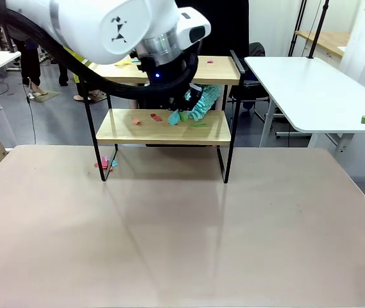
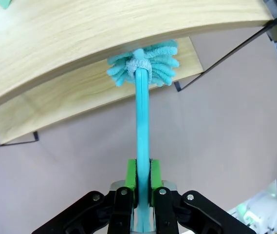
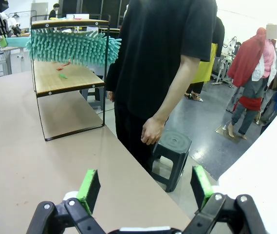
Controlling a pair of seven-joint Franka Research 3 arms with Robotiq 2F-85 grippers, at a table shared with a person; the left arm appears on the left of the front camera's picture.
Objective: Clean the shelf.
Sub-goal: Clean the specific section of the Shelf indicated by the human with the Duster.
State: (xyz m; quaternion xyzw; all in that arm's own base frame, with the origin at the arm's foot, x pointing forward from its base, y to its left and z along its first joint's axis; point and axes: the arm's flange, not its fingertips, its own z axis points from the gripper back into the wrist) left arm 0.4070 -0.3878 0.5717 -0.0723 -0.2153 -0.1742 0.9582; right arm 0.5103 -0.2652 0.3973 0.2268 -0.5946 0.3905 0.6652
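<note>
Two left fingers (image 2: pixel 131 174) tight on duster (image 2: pixel 142 117)

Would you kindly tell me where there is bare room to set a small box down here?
The beige tabletop is bare from the shelf to the near edge. Crowded: the lower board at its middle, with scraps and the duster; more scraps lie by the front left leg.
</note>
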